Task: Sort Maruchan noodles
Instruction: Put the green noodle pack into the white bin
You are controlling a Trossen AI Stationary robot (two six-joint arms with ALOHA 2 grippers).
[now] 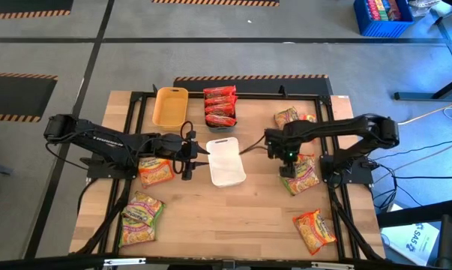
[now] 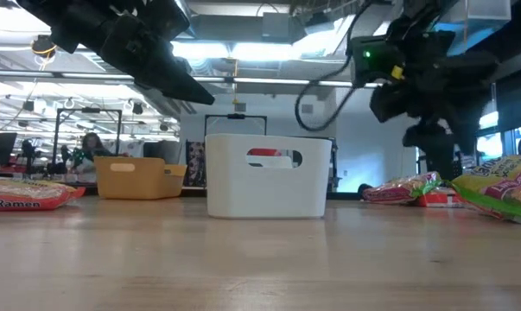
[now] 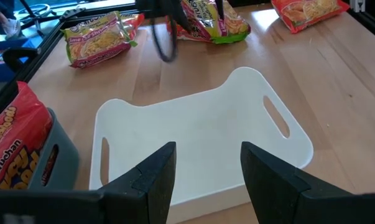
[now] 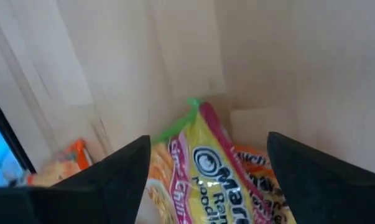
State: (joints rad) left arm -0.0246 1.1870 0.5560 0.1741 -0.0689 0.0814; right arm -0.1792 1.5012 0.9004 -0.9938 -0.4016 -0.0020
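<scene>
Maruchan noodle packets lie scattered on the wooden table. Green-pink ones lie at the right (image 1: 156,171), at the near left (image 1: 141,217) and at the far right (image 1: 294,118). An orange one (image 1: 314,229) lies at the near right. Red packets (image 1: 220,106) stand in a dark tray at the back. My right gripper (image 1: 288,166) hangs open, pointing steeply down over a green-pink packet (image 4: 212,171), a finger on either side of its end and apart from it. My left gripper (image 3: 206,165) waits open above the white tray's (image 1: 226,160) left edge.
A yellow tray (image 1: 170,106) stands at the back left beside the dark tray. The white tray (image 3: 193,134) stands mid-table with nothing in it. An orange packet (image 4: 66,163) lies beside the one under my right gripper. Bare wood lies along the table's near middle.
</scene>
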